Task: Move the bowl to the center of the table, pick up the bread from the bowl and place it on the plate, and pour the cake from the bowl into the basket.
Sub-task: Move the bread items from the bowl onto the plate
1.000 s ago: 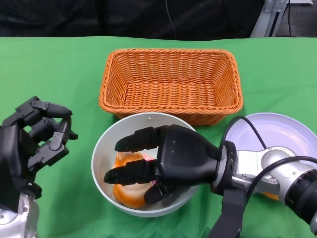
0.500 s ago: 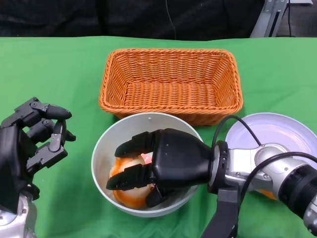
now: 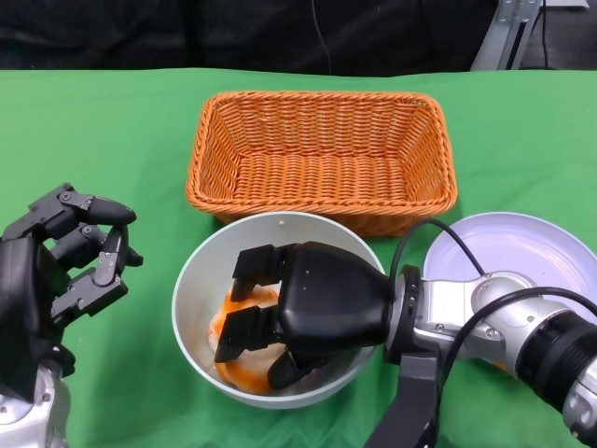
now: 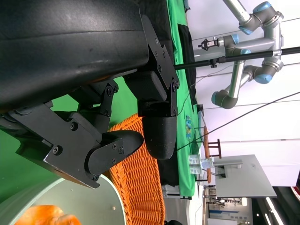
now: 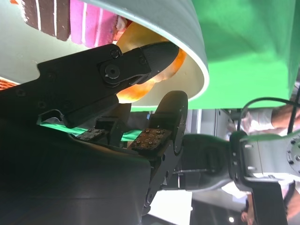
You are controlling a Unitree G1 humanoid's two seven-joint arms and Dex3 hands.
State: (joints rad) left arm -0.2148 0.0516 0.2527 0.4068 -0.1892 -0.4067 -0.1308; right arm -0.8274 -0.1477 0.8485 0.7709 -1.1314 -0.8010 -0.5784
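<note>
The grey bowl stands on the green cloth just in front of the orange wicker basket. My right hand reaches down into the bowl, and its fingers curl over the orange bread. In the right wrist view a finger lies against the bread, with the pink and brown striped cake beside it in the bowl. The head view hides the cake under my hand. The lilac plate lies to the right, with something orange at its near edge. My left hand hovers left of the bowl with loosely bent fingers, holding nothing.
The basket is empty and nearly touches the bowl's far rim. My right forearm crosses the plate's near edge, and a small orange patch shows under it. Beyond the table stand grey robot arms.
My right hand has sunk deeper into the bowl and its fingers have curled down over the bread. The left hand has barely moved.
</note>
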